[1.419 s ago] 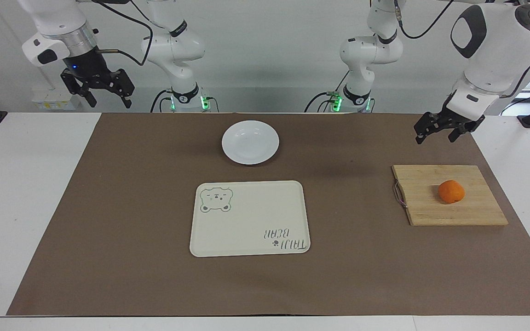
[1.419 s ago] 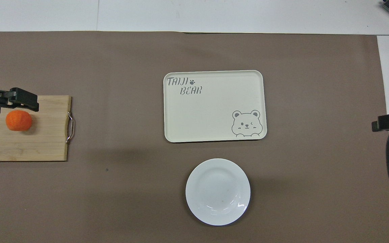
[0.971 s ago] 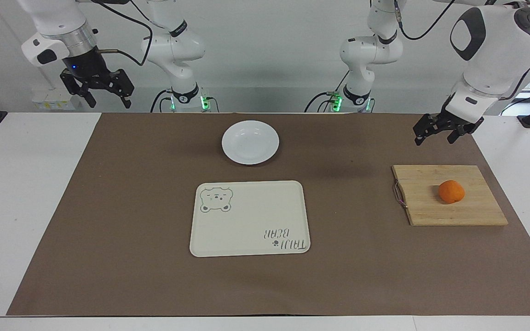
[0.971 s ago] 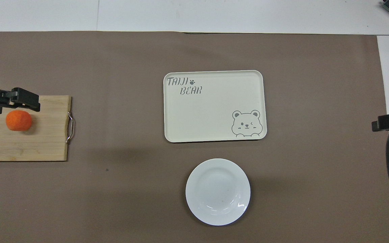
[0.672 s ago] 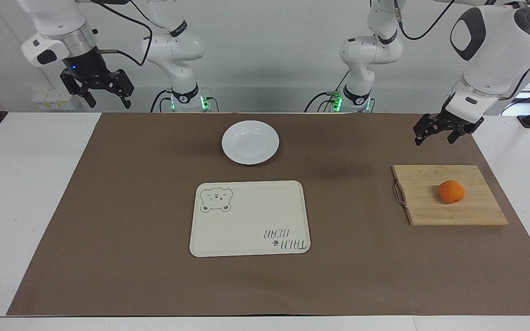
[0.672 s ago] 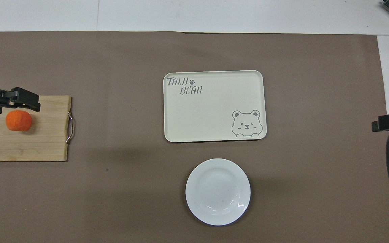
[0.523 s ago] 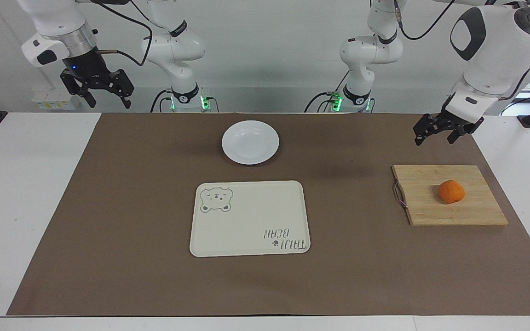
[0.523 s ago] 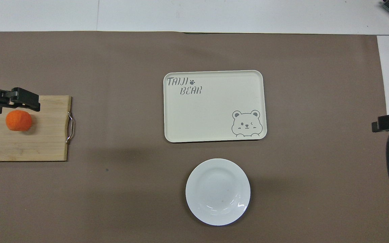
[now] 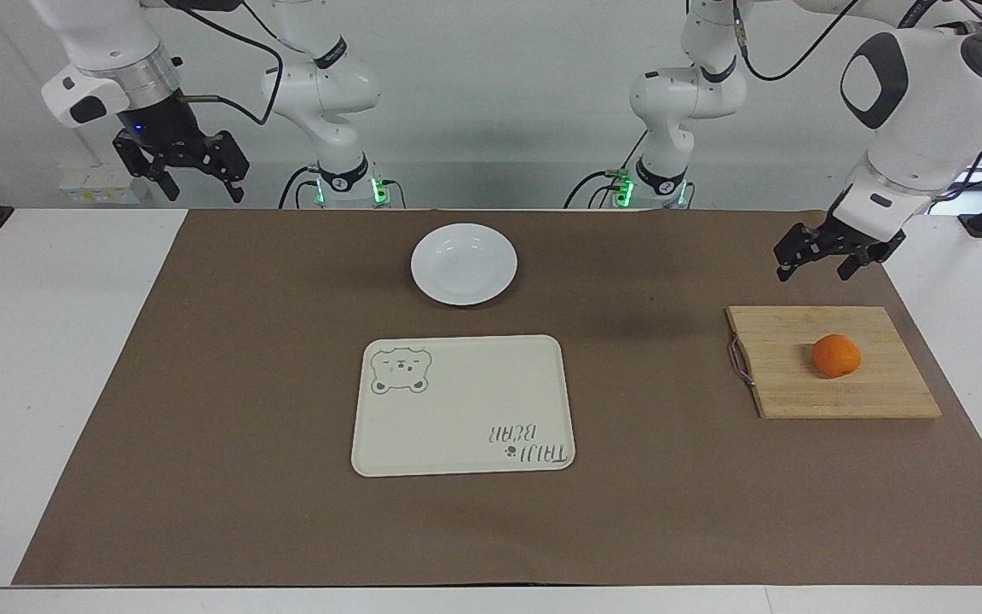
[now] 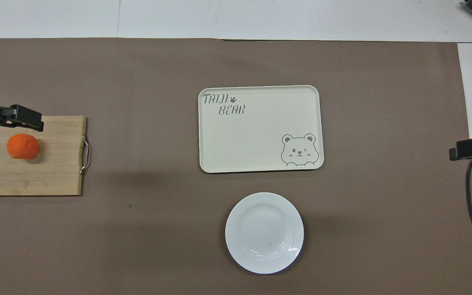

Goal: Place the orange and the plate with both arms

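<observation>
The orange (image 9: 836, 355) rests on a wooden cutting board (image 9: 866, 396) toward the left arm's end of the table. My left gripper (image 9: 814, 271) hangs open in the air above the board's edge, well clear of the orange (image 10: 23, 146), holding nothing. The white plate (image 9: 464, 263) lies on the brown mat close to the robots, in the middle. My right gripper (image 9: 201, 189) waits high above the table's edge at the right arm's end, open and empty. In the overhead view the plate (image 10: 264, 232) is fully visible.
A cream rectangular tray (image 9: 463, 405) with a bear drawing lies in the middle of the brown mat (image 9: 244, 384), farther from the robots than the plate. The board has a small metal handle (image 9: 740, 362) on the side facing the tray.
My left gripper has dropped a little lower toward the cutting board. The right arm, orange, plate and tray have stayed in place.
</observation>
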